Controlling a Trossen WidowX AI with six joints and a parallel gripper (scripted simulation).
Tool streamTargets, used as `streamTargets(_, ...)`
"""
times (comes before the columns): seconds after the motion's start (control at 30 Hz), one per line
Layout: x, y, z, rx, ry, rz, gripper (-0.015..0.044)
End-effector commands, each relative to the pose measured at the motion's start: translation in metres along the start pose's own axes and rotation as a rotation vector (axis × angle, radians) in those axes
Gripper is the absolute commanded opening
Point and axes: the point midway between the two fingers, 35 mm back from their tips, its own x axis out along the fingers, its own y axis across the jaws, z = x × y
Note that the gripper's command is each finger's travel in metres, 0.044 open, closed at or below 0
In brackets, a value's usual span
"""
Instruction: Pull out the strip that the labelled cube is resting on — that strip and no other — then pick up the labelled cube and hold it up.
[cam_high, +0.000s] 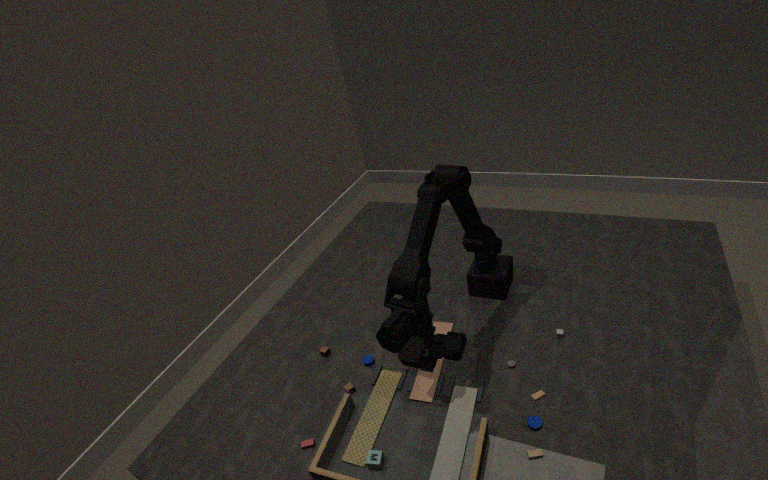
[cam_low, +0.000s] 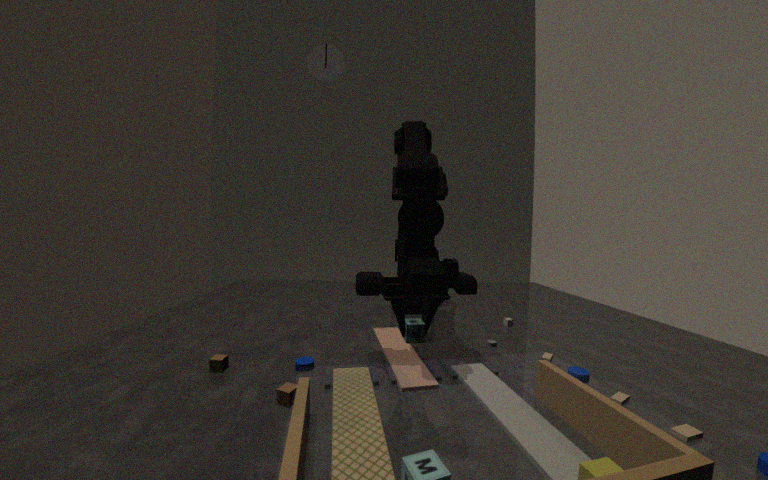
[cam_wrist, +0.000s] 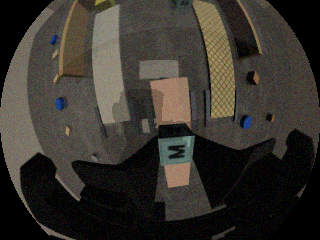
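A teal cube marked M (cam_low: 414, 329) (cam_wrist: 176, 151) is between the fingers of my gripper (cam_low: 415, 336) (cam_wrist: 173, 138), which is shut on it. It hangs in the air above the pink strip (cam_high: 423, 389) (cam_low: 403, 362) (cam_wrist: 171, 100). The arm hides this cube in the top view. The pink strip lies flat with nothing seen on it. A second teal cube marked M (cam_high: 374, 459) (cam_low: 424, 466) sits by the far end of the yellow lattice-patterned strip (cam_high: 374, 416) (cam_low: 357, 407) (cam_wrist: 221, 75). A pale grey strip (cam_high: 456, 430) (cam_low: 518, 410) (cam_wrist: 107, 65) lies on the other side.
Wooden walls (cam_high: 333, 433) (cam_low: 608, 410) (cam_wrist: 73, 45) flank the outer strips. A yellow cube (cam_low: 599, 468) (cam_wrist: 104, 4) is by the pale strip's far end. Low dark rails (cam_wrist: 207, 107) stand near the strips' near ends. Blue discs (cam_high: 368, 360) (cam_low: 304, 362) (cam_wrist: 246, 122) and small blocks lie around.
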Motion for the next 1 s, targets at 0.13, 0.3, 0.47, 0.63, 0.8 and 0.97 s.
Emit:
streamTargets(0.13,-0.002,0.005,-0.025,0.004,0.004,-0.002,0.0000)
streamTargets(0.3,-0.001,0.008,-0.042,0.004,0.006,-0.002,0.0000)
streamTargets(0.47,-0.001,0.011,-0.055,0.004,0.007,-0.002,0.0000)
streamTargets(0.63,-0.018,0.011,-0.054,0.005,0.006,-0.002,0.0000)
streamTargets(0.8,-0.037,0.011,-0.054,0.004,0.006,-0.002,0.0000)
streamTargets(0.97,-0.037,0.011,-0.054,0.004,0.006,-0.002,0.0000)
